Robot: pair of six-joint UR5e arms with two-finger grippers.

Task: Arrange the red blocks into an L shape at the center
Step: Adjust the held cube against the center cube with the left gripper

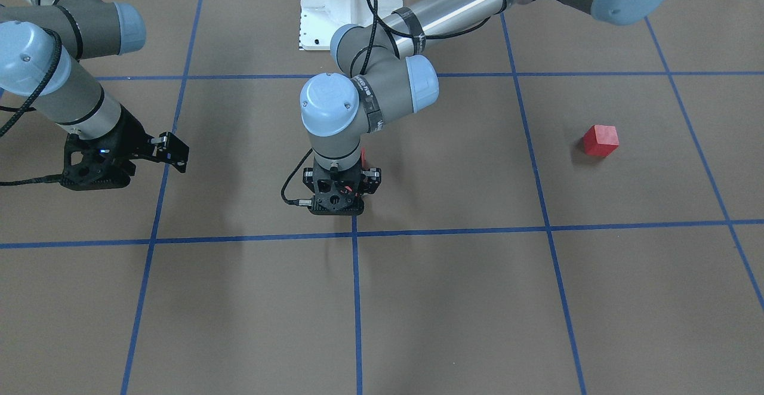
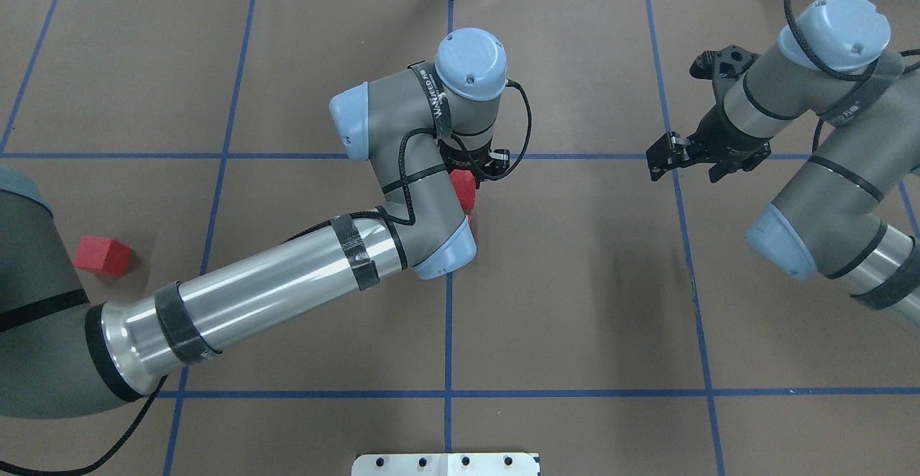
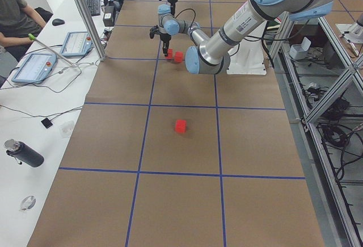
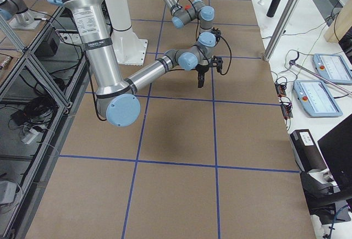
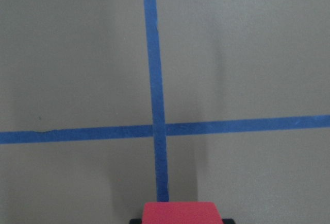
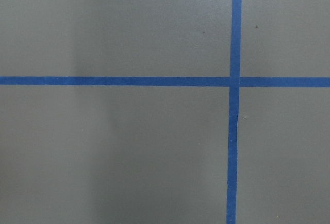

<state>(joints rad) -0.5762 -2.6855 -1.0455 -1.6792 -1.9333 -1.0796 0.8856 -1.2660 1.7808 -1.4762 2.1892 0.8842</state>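
Reading the exterior-left view front to back: lone red block (image 3: 180, 126) sits mid-frame on the brown table (image 3: 113, 201), well apart from the other two blocks and from both grippers. Further up, just left of top centre, left gripper (image 3: 168, 50) points straight down, clamped on gripped red block (image 5: 179, 212). Wrist view has that block at bottom centre, over the middle blue tape line (image 5: 154, 80), just below a tape crossing. Just beside it on the frame-right side lies second red block (image 3: 178, 57); too small to tell if they touch. Farthest, right gripper (image 2: 688, 162) hangs over a grid line at overhead's upper right, jaws apart, empty.
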